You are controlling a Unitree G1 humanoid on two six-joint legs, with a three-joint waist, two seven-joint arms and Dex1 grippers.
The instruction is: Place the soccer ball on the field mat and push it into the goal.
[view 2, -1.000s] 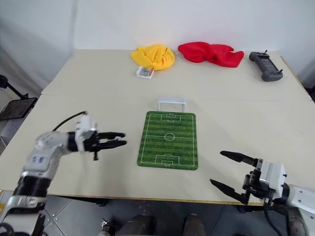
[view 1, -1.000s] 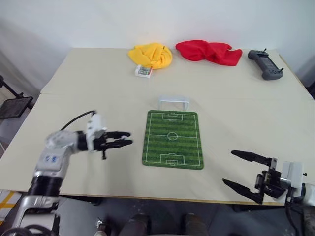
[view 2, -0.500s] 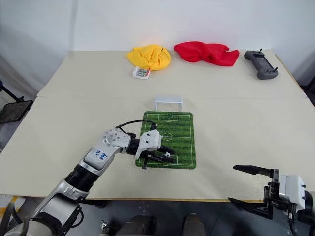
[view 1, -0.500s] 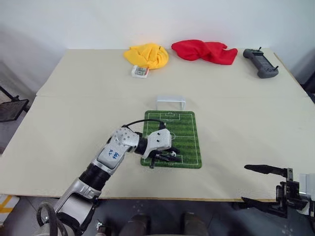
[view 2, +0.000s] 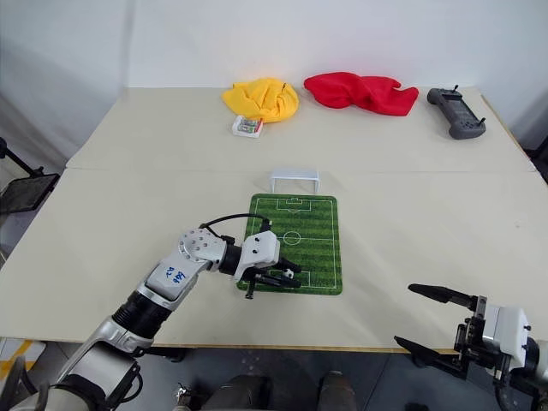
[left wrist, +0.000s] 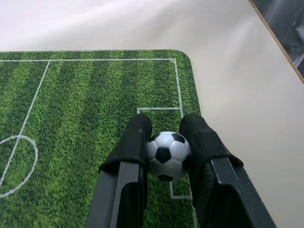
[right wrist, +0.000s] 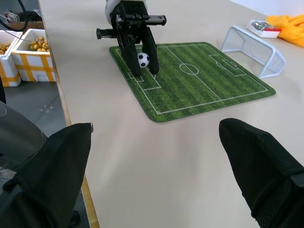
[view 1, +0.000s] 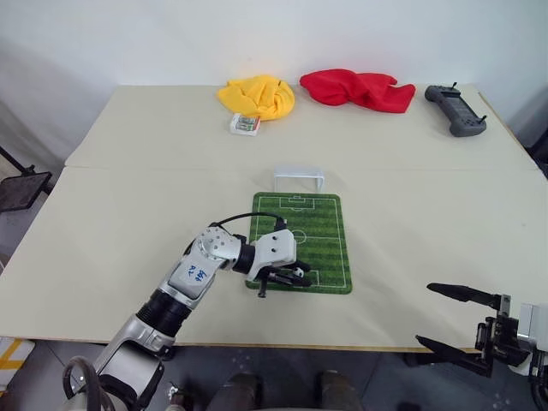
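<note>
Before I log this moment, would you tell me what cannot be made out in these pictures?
- Whether the soccer ball rests on the field mat or hangs just above: the left gripper fingers cover its underside in the left wrist view.
- The label on the small white box: too small in the head views.
- The right gripper wrist: cut off by the picture's edge.

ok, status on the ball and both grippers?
Left gripper shut on the ball, over the mat's near end. Right gripper open, off the table's near edge. Lane to the goal clear.

Soccer ball above field mat
</note>
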